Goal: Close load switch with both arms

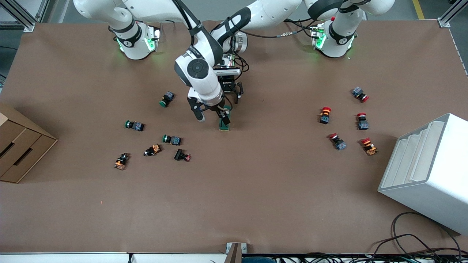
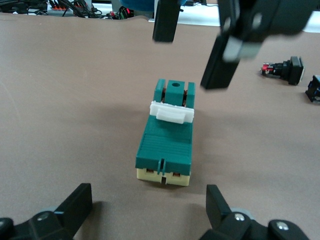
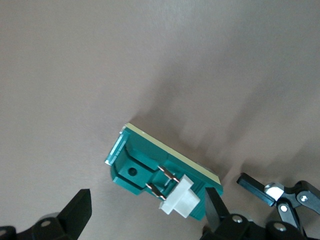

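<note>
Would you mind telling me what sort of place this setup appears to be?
Probably a robotics lab workbench: a brown-covered table with aluminium framing, scattered red-capped push buttons, loose cables at the edge, and the left gripper and right gripper open around a dark-green load switch.

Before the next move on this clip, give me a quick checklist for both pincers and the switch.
1. Load switch lies flat on the table: ok.
2. White lever in plain sight: ok.
3. Left pincer open, fingers straddling the switch's cream end: ok.
4. Right pincer open over the lever end: ok.
5. Either pincer touching the switch: cannot tell.
6. Nearest push button lies apart from the switch: ok.
</note>
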### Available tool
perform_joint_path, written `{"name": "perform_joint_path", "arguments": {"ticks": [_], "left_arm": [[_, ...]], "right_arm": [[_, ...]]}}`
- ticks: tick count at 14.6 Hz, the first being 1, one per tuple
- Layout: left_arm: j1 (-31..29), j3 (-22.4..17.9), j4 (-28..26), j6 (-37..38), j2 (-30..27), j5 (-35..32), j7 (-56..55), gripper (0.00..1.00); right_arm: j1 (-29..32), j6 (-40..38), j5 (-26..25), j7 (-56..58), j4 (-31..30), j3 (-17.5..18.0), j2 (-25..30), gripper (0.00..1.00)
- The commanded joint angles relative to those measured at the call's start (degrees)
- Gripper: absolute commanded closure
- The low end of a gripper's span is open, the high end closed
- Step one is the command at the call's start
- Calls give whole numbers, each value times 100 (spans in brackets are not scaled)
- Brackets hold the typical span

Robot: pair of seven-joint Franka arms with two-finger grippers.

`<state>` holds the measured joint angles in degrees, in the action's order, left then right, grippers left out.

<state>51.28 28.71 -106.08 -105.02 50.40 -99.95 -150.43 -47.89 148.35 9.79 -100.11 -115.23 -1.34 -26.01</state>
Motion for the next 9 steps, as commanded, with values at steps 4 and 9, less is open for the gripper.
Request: {"name": "perform_joint_path", "arguments": {"ticks": [4, 9], "left_arm": [[171, 30, 79, -133, 454, -7, -461, 0], [163, 30, 79, -98, 454, -24, -461, 0]], "right_arm": [[-194, 818, -153, 9, -456, -60, -89, 0], [-212, 1081, -153, -17, -439, -60, -124, 0]]}}
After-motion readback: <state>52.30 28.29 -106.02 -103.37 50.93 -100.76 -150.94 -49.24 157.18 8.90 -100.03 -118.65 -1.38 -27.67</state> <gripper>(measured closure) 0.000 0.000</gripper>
